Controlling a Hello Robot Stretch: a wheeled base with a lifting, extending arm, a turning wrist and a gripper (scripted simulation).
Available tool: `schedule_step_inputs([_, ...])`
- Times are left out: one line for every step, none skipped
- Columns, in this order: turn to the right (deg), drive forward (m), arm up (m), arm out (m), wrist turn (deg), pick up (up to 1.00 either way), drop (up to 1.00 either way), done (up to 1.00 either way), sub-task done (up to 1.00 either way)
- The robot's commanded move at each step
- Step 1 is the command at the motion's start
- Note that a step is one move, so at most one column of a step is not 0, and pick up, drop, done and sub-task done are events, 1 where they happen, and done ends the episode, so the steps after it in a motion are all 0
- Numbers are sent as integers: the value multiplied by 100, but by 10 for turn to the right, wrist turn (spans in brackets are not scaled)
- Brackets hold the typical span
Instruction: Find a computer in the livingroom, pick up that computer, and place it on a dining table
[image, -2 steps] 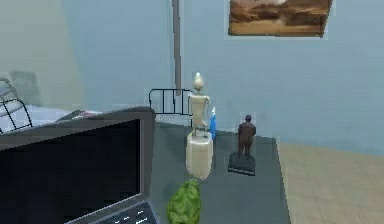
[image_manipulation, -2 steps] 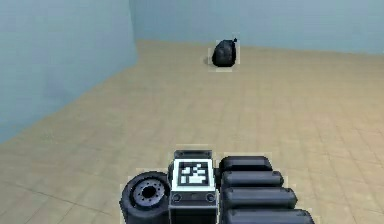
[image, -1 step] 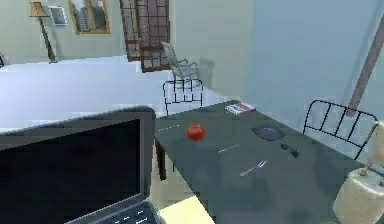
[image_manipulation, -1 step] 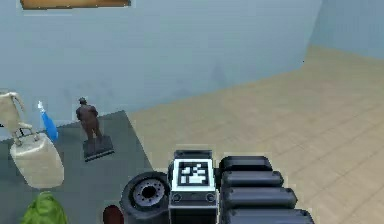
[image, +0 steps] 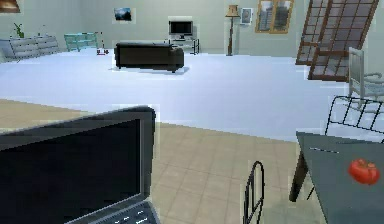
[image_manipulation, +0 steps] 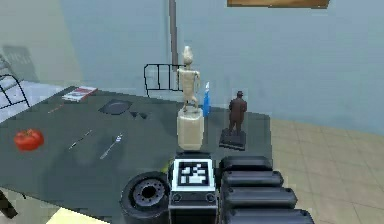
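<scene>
The gripper appears at the arm side view's bottom edge as a dark round body, left of the white marker square at the end of the dark segmented arm. Its far end cannot be made out against the tabletop behind it. It therefore cannot be told how the fingers are set, but the gripper is holding the laptop.

The computer, an open black laptop with a dark screen, occupies the forward view's lower left, lid raised. Its closeness to the camera suggests that it is riding with the robot rather than resting on furniture.

The dark grey dining table lies directly out on the arm's side, a stance that suits placement by arm extension. It carries these items:
- a round red tomato
- grey metal cutlery
- a tall pale wooden mannequin statue on a cream base
- a slim blue bottle
- a dark brown figurine

The bare stretch in front of the tomato and the cutlery looks best suited to receive the laptop. The statue is tall on a narrow base and would probably topple if brushed.
</scene>
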Motion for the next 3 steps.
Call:
schedule_step_inputs([0,0,0,48,0,0,0,0,0])
schedule_step_inputs([0,0,0,0,390,0,0,0,0])
schedule_step_inputs([0,0,-14,0,0,0,0,0,0])
